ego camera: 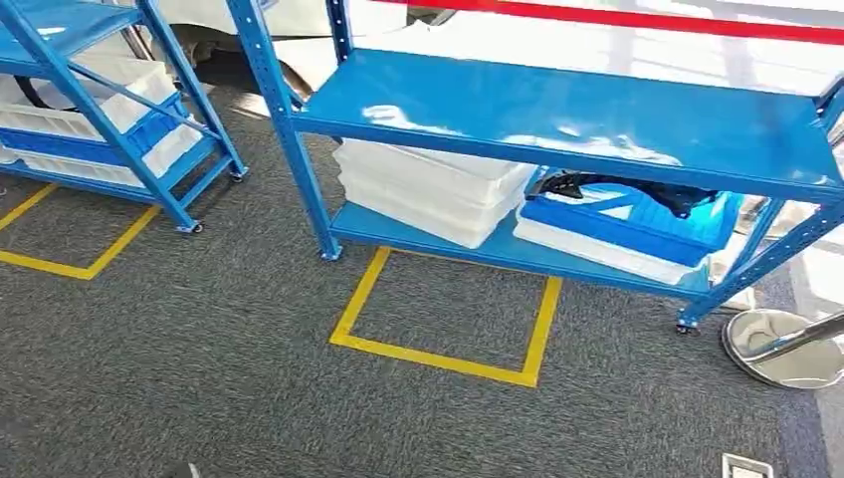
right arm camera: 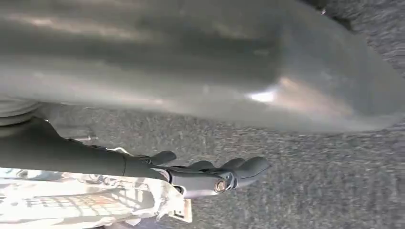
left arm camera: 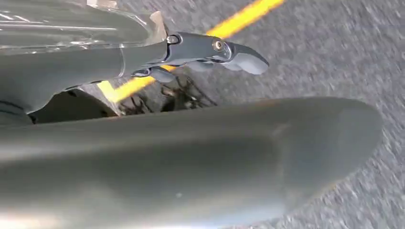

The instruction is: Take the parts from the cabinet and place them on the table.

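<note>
judging the dark parts (ego camera: 637, 189) in the blue tray (ego camera: 637, 221) light and rigid, grip their middle; left hand (left arm camera: 210, 55) and right hand (right arm camera: 210, 174) hang empty, fingers loosely apart.

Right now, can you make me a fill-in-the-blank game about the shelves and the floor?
1. The white bins sit on the rack's ____ shelf.
2. The tape square on the carpet is ____.
3. The black parts lie in a ____ tray.

Missing words: bottom; yellow; blue
</note>
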Robot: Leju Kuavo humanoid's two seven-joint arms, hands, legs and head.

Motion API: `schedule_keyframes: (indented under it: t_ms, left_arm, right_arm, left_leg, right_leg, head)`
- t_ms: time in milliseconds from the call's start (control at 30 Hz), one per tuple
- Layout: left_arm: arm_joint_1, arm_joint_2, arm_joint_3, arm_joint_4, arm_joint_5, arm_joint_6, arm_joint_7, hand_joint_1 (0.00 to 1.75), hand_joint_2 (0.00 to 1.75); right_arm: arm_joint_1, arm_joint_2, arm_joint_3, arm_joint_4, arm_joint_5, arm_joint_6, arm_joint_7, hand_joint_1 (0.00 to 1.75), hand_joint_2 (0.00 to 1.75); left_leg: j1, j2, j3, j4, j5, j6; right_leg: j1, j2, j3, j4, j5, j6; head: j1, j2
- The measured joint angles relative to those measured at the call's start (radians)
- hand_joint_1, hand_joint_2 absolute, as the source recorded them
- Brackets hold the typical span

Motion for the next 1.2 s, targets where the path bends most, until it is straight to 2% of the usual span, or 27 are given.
schedule_keyframes:
  t_ms: [33,100,133,167,200,267,300,333,367,400,467,500,533,567,600,667,700,800,833,867,900,967,1000,1033,1067,1133,1200]
  left_arm:
    - [0.001,0.0,0.0,0.0,0.001,0.0,0.0,0.0,0.0]
    - [0.003,0.002,0.0,0.0,0.005,0.0,-0.002,0.0,0.0]
    - [0.002,0.001,0.0,0.0,0.003,0.0,-0.002,0.0,0.0]
    - [0.001,0.002,0.0,0.0,0.003,0.0,-0.002,0.0,0.0]
    - [0.0,0.001,0.0,0.0,0.003,0.0,-0.002,0.0,0.0]
    - [-0.001,0.0,0.0,0.0,0.003,-0.001,-0.002,0.0,0.0]
    - [0.0,0.0,0.0,0.0,0.003,0.0,-0.002,0.0,0.0]
    - [0.001,0.0,0.0,0.0,0.003,0.0,-0.002,0.0,0.0]
    - [0.003,0.0,0.0,0.0,0.003,-0.001,-0.002,0.0,0.0]
    - [0.004,0.0,0.0,0.0,0.003,0.0,-0.002,0.0,0.0]
    - [0.002,0.0,0.0,0.0,0.003,-0.001,-0.002,0.0,0.0]
    - [0.0,0.001,0.0,0.0,0.003,-0.001,-0.002,0.0,0.0]
    - [-0.003,0.0,0.0,0.0,-0.007,0.0,-0.002,0.0,0.0]
    - [-0.003,-0.001,0.0,0.0,-0.008,-0.001,0.0,0.0,0.0]
    - [-0.001,-0.001,0.0,0.0,-0.008,-0.001,-0.002,0.0,0.0]
    - [-0.001,0.0,0.0,0.0,-0.006,-0.001,-0.003,0.0,0.0]
    - [-0.003,0.0,0.0,0.0,-0.006,-0.001,-0.004,0.0,0.0]
    - [-0.004,0.0,0.0,0.0,-0.009,-0.002,-0.005,0.0,0.0]
    - [-0.002,0.0,0.0,0.0,-0.009,-0.002,-0.004,0.0,0.0]
    - [0.0,0.0,0.0,0.0,-0.006,-0.001,-0.004,0.0,0.0]
    - [0.001,0.0,0.0,0.0,-0.006,0.0,-0.004,0.0,0.0]
    - [0.001,0.0,0.0,0.0,-0.006,0.0,-0.004,0.0,0.0]
    - [0.001,0.001,0.0,0.0,-0.007,0.0,-0.004,0.0,0.0]
    - [-0.002,0.001,0.0,0.0,-0.011,0.0,-0.004,0.0,0.0]
    - [-0.001,0.001,0.0,0.0,-0.008,0.0,-0.003,0.0,0.0]
    - [0.002,0.002,0.0,0.0,-0.004,0.001,-0.003,0.0,0.0]
    - [-0.001,0.002,0.0,0.0,-0.006,0.001,-0.003,0.0,0.0]
  right_arm:
    - [-0.004,-0.001,0.0,0.0,0.0,0.001,0.0,0.0,0.0]
    - [-0.003,0.0,0.0,0.0,0.001,0.003,0.0,0.0,0.0]
    - [-0.004,-0.001,0.0,0.0,0.001,0.004,0.0,0.0,0.0]
    - [-0.005,0.0,0.001,0.0,0.001,0.004,-0.002,0.0,0.0]
    - [-0.008,0.0,0.001,0.0,0.001,0.006,-0.002,0.0,0.0]
    - [-0.008,0.0,0.001,0.0,0.001,0.008,-0.002,0.0,0.0]
    - [-0.007,0.0,0.001,0.0,0.001,0.008,-0.002,0.0,0.0]
    - [-0.004,-0.001,0.001,0.0,0.001,0.008,-0.002,0.0,0.0]
    - [-0.003,-0.001,0.001,0.0,0.001,0.008,-0.002,0.0,0.0]
    - [-0.002,-0.002,0.001,0.0,0.001,0.008,-0.002,0.0,0.0]
    - [-0.002,-0.003,0.001,0.0,0.001,0.008,-0.003,0.0,0.0]
    - [0.0,-0.003,0.001,0.002,0.001,0.01,-0.003,0.0,0.0]
    - [-0.004,-0.003,0.002,0.001,0.001,0.01,-0.004,0.0,0.0]
    - [-0.006,-0.003,0.002,0.001,0.001,0.011,-0.004,0.0,0.0]
    - [-0.003,-0.004,0.002,0.001,0.001,0.011,-0.004,0.0,0.0]
    - [0.001,-0.005,0.001,0.001,0.0,0.011,-0.005,0.0,0.0]
    - [0.002,-0.005,0.001,0.001,0.001,0.011,-0.006,0.0,0.0]
    - [-0.003,-0.005,0.002,0.001,0.001,0.012,-0.008,0.0,0.0]
    - [-0.003,-0.005,0.002,0.001,0.002,0.012,-0.008,0.0,0.0]
    - [-0.002,-0.005,0.002,0.001,0.002,0.012,-0.008,0.0,0.0]
    - [-0.002,-0.005,0.002,0.001,0.002,0.013,-0.008,0.0,0.0]
    - [-0.003,-0.005,0.002,0.001,0.003,0.013,-0.009,0.0,0.0]
    - [0.0,-0.003,0.002,0.002,0.003,0.014,-0.008,0.0,0.0]
    - [-0.003,-0.003,0.002,0.002,0.003,0.014,-0.009,0.0,0.0]
    - [-0.007,-0.003,0.002,0.002,0.003,0.015,-0.008,0.0,0.0]
    - [-0.005,-0.002,0.002,0.002,0.003,0.016,-0.007,0.0,0.0]
    - [-0.006,-0.003,0.002,0.002,0.003,0.017,-0.006,0.0,0.0]
  left_leg:
    - [-0.002,0.0,0.007,-0.013,0.012,0.001]
    - [-0.004,-0.001,0.02,-0.025,0.0,0.01]
    - [0.004,-0.003,0.034,-0.034,0.001,0.013]
    - [0.007,-0.003,0.047,-0.042,-0.002,0.018]
    - [0.009,-0.002,0.054,-0.045,-0.006,0.022]
    - [0.012,-0.001,0.066,-0.045,-0.018,0.021]
    - [0.014,-0.001,0.073,-0.045,-0.026,0.02]
    - [0.016,-0.002,0.083,-0.045,-0.034,0.018]
    - [0.018,-0.003,0.095,-0.045,-0.043,0.014]
    - [0.022,-0.004,0.11,-0.045,-0.053,0.009]
    - [0.029,-0.003,0.139,-0.049,-0.073,-0.002]
    - [0.027,-0.002,0.142,-0.059,-0.072,-0.006]
    - [0.026,-0.002,0.136,-0.06,-0.07,-0.012]
    - [0.023,-0.001,0.136,-0.062,-0.074,-0.02]
    - [0.022,0.0,0.144,-0.062,-0.072,-0.023]
    - [0.025,0.0,0.151,-0.051,-0.082,-0.03]
    - [0.023,-0.001,0.135,-0.014,-0.094,-0.031]
    - [0.02,-0.001,0.0,0.206,-0.17,-0.033]
    - [0.018,-0.001,-0.037,0.25,-0.172,-0.032]
    - [0.016,-0.001,-0.049,0.245,-0.151,-0.028]
    - [0.015,-0.001,-0.044,0.197,-0.102,-0.023]
    - [0.009,-0.001,-0.003,0.045,0.019,-0.007]
    - [0.003,-0.001,0.0,0.031,0.013,-0.001]
    - [-0.003,0.0,-0.002,0.002,-0.038,-0.001]
    - [-0.003,-0.001,0.009,-0.006,-0.008,0.001]
    - [-0.003,-0.002,0.02,-0.015,-0.009,0.008]
    - [0.005,-0.003,0.041,-0.028,-0.009,0.015]
  right_leg:
    - [-0.001,0.0,-0.001,0.001,-0.007,0.009]
    - [-0.003,-0.002,0.015,0.002,-0.008,0.016]
    - [-0.003,-0.003,0.015,0.011,-0.013,0.02]
    - [-0.004,-0.006,0.009,0.037,-0.022,0.03]
    - [-0.006,-0.008,-0.019,0.087,-0.045,0.036]
    - [-0.012,-0.008,-0.108,0.226,-0.096,0.05]
    - [-0.015,-0.009,-0.149,0.28,-0.108,0.054]
    - [-0.018,-0.009,-0.173,0.292,-0.094,0.057]
    - [-0.02,-0.009,-0.173,0.262,-0.053,0.059]
    - [-0.021,-0.01,-0.157,0.194,0.006,0.063]
    - [-0.021,-0.011,-0.117,0.073,0.093,0.066]
    - [-0.015,-0.012,-0.128,0.079,0.094,0.062]
    - [-0.008,-0.018,-0.123,0.035,0.064,0.05]
    - [-0.007,-0.018,-0.122,0.033,0.07,0.029]
    - [-0.007,-0.018,-0.121,0.026,0.063,0.02]
    - [-0.016,-0.017,-0.094,0.013,0.058,0.006]
    - [-0.015,-0.017,-0.083,0.008,0.054,0.0]
    - [-0.011,-0.015,-0.066,0.008,0.039,-0.013]
    - [-0.009,-0.013,-0.058,0.008,0.031,-0.015]
    - [-0.008,-0.011,-0.046,0.008,0.024,-0.015]
    - [-0.006,-0.009,-0.033,0.008,0.015,-0.014]
    - [-0.005,-0.008,-0.006,0.006,-0.003,-0.007]
    - [-0.006,-0.008,0.001,0.006,-0.009,-0.003]
    - [-0.006,-0.005,-0.001,0.009,-0.014,0.004]
    - [-0.006,-0.006,0.0,0.008,-0.021,0.014]
    - [-0.006,-0.008,0.017,0.014,-0.017,0.024]
    - [-0.008,-0.011,0.008,0.047,-0.038,0.035]
  head:
    - [-0.006,0.0]
    - [-0.006,0.0]
    - [-0.006,0.0]
    - [-0.004,0.0]
    - [-0.004,0.0]
    - [-0.003,0.0]
    - [-0.003,0.0]
    - [-0.003,0.0]
    - [-0.003,0.0]
    - [-0.003,0.0]
    - [-0.003,0.0]
    - [-0.002,0.0]
    - [0.0,0.0]
    - [-0.005,0.0]
    - [-0.005,0.0]
    - [-0.006,0.0]
    - [-0.007,0.0]
    - [-0.008,0.0]
    - [-0.007,0.0]
    - [-0.008,0.0]
    - [-0.007,0.0]
    - [-0.007,0.0]
    - [-0.003,0.0]
    - [-0.005,0.0]
    - [-0.01,0.0]
    - [-0.007,0.0]
    - [-0.005,0.0]
